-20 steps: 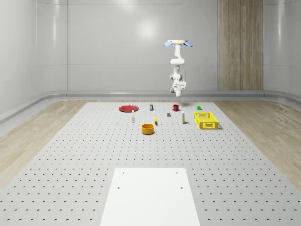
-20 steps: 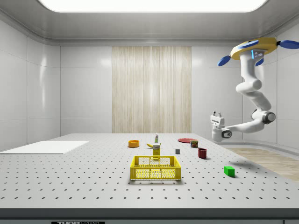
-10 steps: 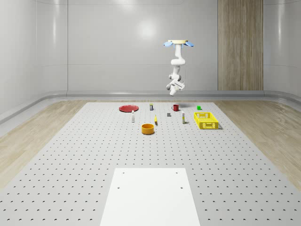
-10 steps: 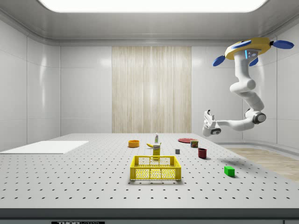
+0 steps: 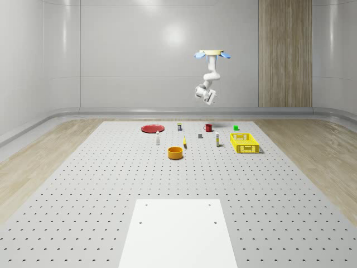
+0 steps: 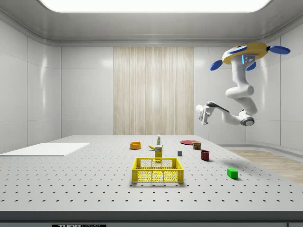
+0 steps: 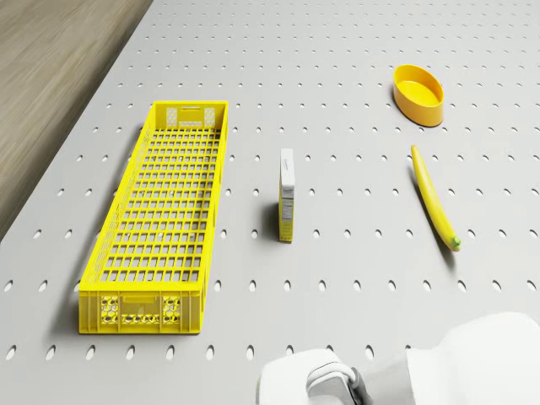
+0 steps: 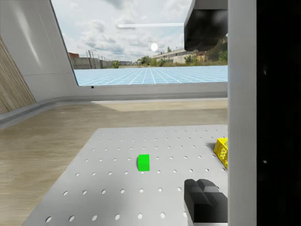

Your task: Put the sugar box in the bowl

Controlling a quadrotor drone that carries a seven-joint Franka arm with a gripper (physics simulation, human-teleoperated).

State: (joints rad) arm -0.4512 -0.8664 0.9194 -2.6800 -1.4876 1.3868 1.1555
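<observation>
Containers, two: one orange bowl [image 5: 175, 152], nothing in it that I can see; one yellow crate [image 5: 245, 143], its slatted floor bare in the drone view. Sugar box [image 7: 287, 195], one: upright on the table [image 5: 111, 184], between crate and banana [image 7: 434, 198], apart from both, well apart from the bowl. Other items, one each: red plate [image 5: 152, 129], red mug [image 5: 208, 128], green block [image 5: 236, 128], small bottle [image 5: 158, 138], can [image 5: 179, 127], grey cube [image 5: 200, 135]. White panel [image 5: 177, 233] lies flat at the table's near end in the whole-scene view. My drone [image 6: 247, 53] hovers high over the table's far end, above the mug; my arm folds beneath it, and my gripper [image 6: 202, 114] hangs in mid-air, well above everything, touching nothing. I cannot tell how far my jaws stand apart; nothing is in them. Nothing stands between box and bowl but the banana, off to one side.
</observation>
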